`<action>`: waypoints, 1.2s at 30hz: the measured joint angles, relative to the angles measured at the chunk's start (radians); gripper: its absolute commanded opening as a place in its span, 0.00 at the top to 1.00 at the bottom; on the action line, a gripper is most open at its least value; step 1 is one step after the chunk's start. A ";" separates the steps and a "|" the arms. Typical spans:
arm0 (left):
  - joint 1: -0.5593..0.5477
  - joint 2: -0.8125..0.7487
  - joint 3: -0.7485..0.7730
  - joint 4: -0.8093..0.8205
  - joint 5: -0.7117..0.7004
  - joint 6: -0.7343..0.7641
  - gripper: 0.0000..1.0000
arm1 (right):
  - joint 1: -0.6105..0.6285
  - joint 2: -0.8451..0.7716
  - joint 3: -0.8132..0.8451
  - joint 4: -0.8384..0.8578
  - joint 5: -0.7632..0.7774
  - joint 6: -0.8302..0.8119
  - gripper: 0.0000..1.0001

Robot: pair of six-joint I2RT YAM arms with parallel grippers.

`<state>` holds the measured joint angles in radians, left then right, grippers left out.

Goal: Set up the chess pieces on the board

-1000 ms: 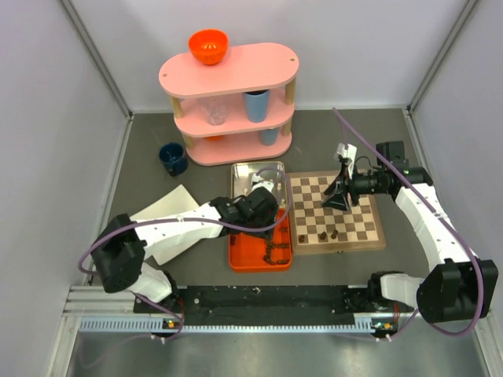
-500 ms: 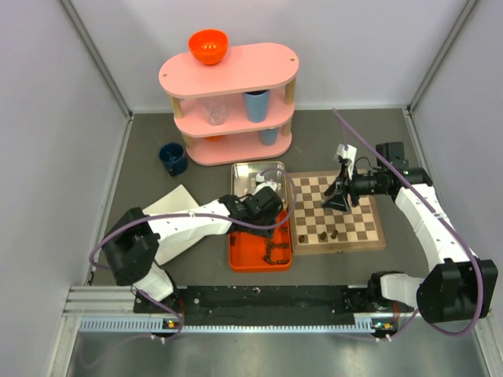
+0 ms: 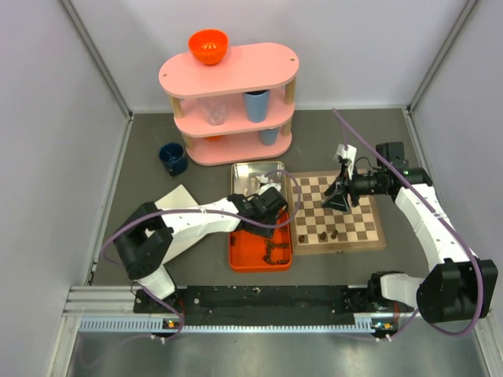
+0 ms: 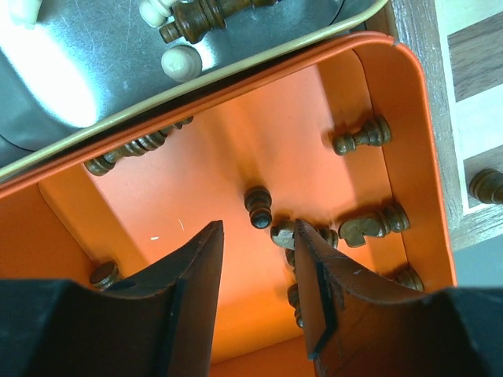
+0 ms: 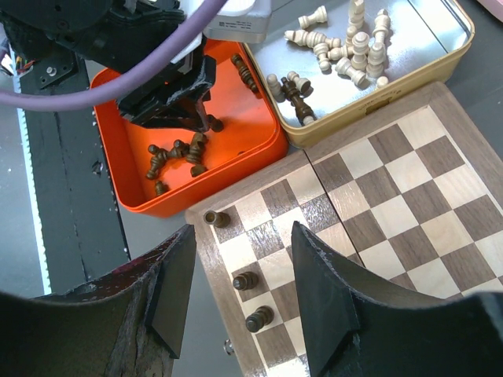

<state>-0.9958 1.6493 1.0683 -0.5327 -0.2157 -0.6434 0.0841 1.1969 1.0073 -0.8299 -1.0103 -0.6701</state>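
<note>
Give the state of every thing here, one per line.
Board, three dark pieces standing along one edge.
Tray, more dark pieces lying loose inside.
Tin, cream pieces lying inside.
Left claw, open, empty, over the tray.
Right claw, open, empty, above the board.
Mug, upright on the table.
Bowl, upright atop the shelf.

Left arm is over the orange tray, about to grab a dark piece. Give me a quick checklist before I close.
1. Left gripper open and empty: ok.
2. Dark pawn upright in the orange tray, centred just beyond the fingertips: ok.
3. Gripper low enough to catch it: cannot tell.
4. Room beside the pawn: not ok, loose dark pieces lie right next to one finger.
5. Right gripper open, empty, above the board, away from the tray: ok.
6. Free squares: ok, only three dark pieces stand along one edge.
</note>
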 measured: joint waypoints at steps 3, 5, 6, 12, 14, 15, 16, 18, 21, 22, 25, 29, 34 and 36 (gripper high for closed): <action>0.000 0.016 0.008 -0.002 -0.006 0.006 0.57 | 0.000 0.000 0.000 0.000 0.000 0.000 0.48; 0.000 0.029 0.012 -0.002 -0.008 0.010 0.60 | 0.000 0.000 0.000 0.000 0.000 0.000 0.48; 0.000 0.034 0.013 -0.002 -0.010 0.011 0.60 | 0.000 0.000 0.000 0.000 0.000 0.000 0.48; 0.000 0.060 0.018 -0.008 -0.011 0.017 0.66 | 0.000 0.000 0.000 0.000 0.000 0.000 0.48; 0.000 0.064 0.025 -0.010 -0.011 0.018 0.67 | 0.000 0.000 0.000 0.000 0.000 0.000 0.48; 0.000 0.065 0.028 -0.011 -0.011 0.018 0.71 | 0.000 0.000 0.000 0.000 0.000 0.000 0.48; 0.000 0.066 0.032 -0.010 -0.011 0.018 0.72 | 0.000 0.000 0.000 0.000 0.000 0.000 0.48; 0.000 0.070 0.039 -0.010 -0.011 0.018 0.74 | 0.000 0.000 0.000 0.000 0.000 0.000 0.48; 0.000 0.079 0.046 -0.010 -0.011 0.019 0.76 | 0.000 0.000 0.000 0.000 0.000 0.000 0.48; 0.000 0.081 0.046 -0.011 -0.011 0.020 0.76 | 0.000 0.000 0.000 0.000 0.001 0.000 0.48; 0.000 0.084 0.046 -0.011 -0.010 0.021 0.78 | 0.000 0.000 0.000 0.000 0.001 0.000 0.48; 0.000 0.084 0.046 -0.013 -0.010 0.022 0.97 | 0.000 0.000 0.000 0.000 0.001 0.000 0.48; 0.000 0.084 0.048 -0.014 -0.010 0.027 1.00 | 0.000 0.000 0.000 0.000 0.003 0.000 0.48; 0.000 0.083 0.048 -0.014 -0.010 0.029 1.00 | 0.000 0.000 0.000 0.000 0.004 0.000 0.48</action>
<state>-0.9958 1.7325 1.1164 -0.5468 -0.2260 -0.6140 0.0841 1.1969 1.0073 -0.8299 -1.0061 -0.6701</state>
